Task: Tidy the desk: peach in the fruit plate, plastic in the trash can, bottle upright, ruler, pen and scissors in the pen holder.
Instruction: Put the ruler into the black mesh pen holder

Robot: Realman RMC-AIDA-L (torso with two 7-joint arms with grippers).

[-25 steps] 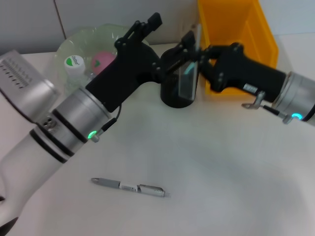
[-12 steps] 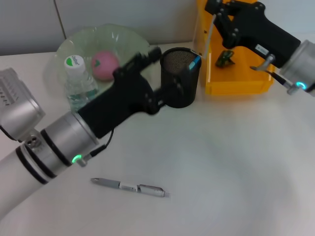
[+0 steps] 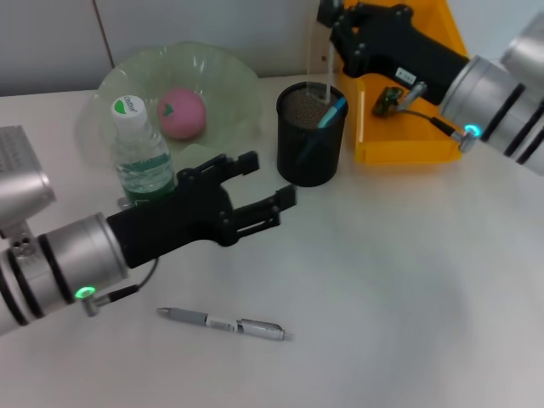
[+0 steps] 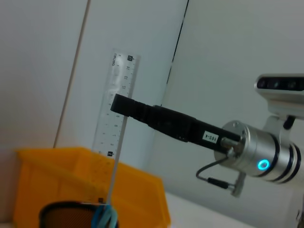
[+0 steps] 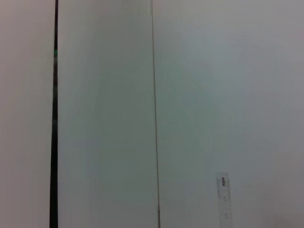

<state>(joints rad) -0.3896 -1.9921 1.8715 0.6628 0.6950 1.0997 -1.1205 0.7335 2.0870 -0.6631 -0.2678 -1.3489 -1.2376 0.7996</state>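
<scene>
My right gripper (image 3: 328, 24) is shut on the clear ruler (image 3: 316, 61) and holds it upright, its lower end just above the black mesh pen holder (image 3: 309, 157). The left wrist view shows the ruler (image 4: 118, 142) pinched by the right gripper (image 4: 121, 103) above the holder's rim (image 4: 61, 209). Blue scissors handles (image 3: 333, 110) stick out of the holder. My left gripper (image 3: 265, 181) is open and empty, in front and left of the holder. The silver pen (image 3: 225, 324) lies on the table. The bottle (image 3: 139, 155) stands upright. The pink peach (image 3: 181, 112) is in the green plate (image 3: 212, 68).
The yellow bin (image 3: 399, 146) stands right of the pen holder, with a small green thing (image 3: 391, 99) inside it. The right wrist view shows only a wall and the ruler's tip (image 5: 223, 199).
My left gripper has drawn back from the pen holder toward the front left, fingers spread. My right gripper has raised the ruler from a tilt to upright over the holder.
</scene>
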